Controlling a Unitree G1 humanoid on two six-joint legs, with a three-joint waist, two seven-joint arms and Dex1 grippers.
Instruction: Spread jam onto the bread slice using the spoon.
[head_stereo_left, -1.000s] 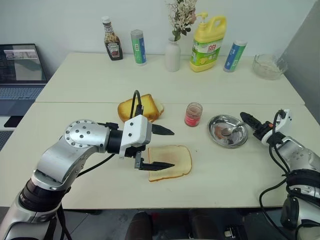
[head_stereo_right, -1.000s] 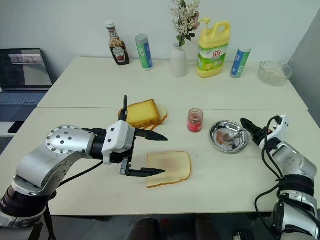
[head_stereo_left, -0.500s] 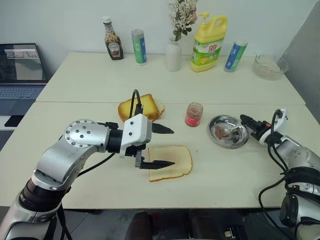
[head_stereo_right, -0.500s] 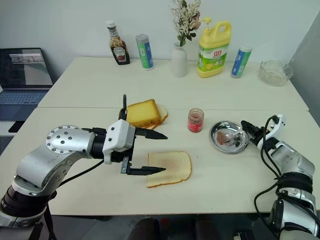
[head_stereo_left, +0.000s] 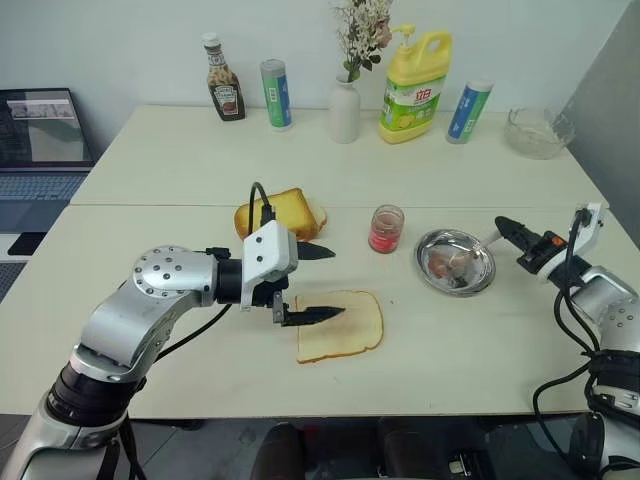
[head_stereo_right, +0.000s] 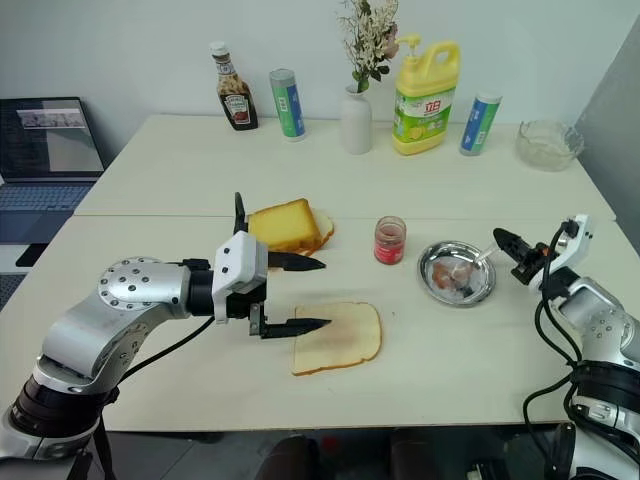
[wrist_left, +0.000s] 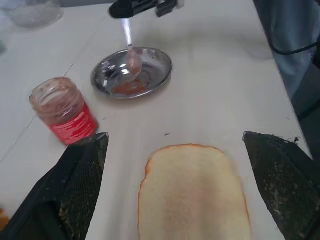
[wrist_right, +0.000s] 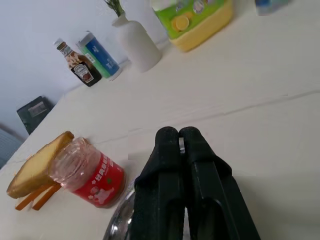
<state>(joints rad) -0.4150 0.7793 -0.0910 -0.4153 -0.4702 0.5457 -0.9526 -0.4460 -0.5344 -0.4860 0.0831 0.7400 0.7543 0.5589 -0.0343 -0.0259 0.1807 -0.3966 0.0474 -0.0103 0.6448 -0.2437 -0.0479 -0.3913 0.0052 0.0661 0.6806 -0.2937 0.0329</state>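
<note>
The right gripper (head_stereo_right: 503, 238) hung above the table just beside the steel dish (head_stereo_right: 458, 272), its two black fingers (wrist_right: 170, 150) pressed together on the handle of the spoon (wrist_left: 131, 50). In the right wrist view only a sliver of silver showed between the fingertips, and the rest of the spoon was hidden behind the fingers. From the left wrist view the handle ran down from that claw to the bowl, which sat low inside the dish with a pinkish smear on it; whether the bowl touched the dish floor could not be told.

The left gripper (head_stereo_left: 318, 283) stood spread wide, holding nothing, one finger (head_stereo_left: 310, 250) on the far side and the other (head_stereo_left: 312, 316) over the near edge of the bread slice (head_stereo_left: 345, 328). That finger covered part of the slice's edge, but hung well clear above it. The slice lay flat on the table (head_stereo_left: 200, 180) just ahead of the open claw, its centre faintly pink.

The jam (head_stereo_left: 386, 229), in its open jar, stood beyond the left claw and between it and the dish, apart from both. The toasted slices (head_stereo_left: 285, 212) lay just behind the left claw, partly hidden by its wrist housing and cable.
</note>
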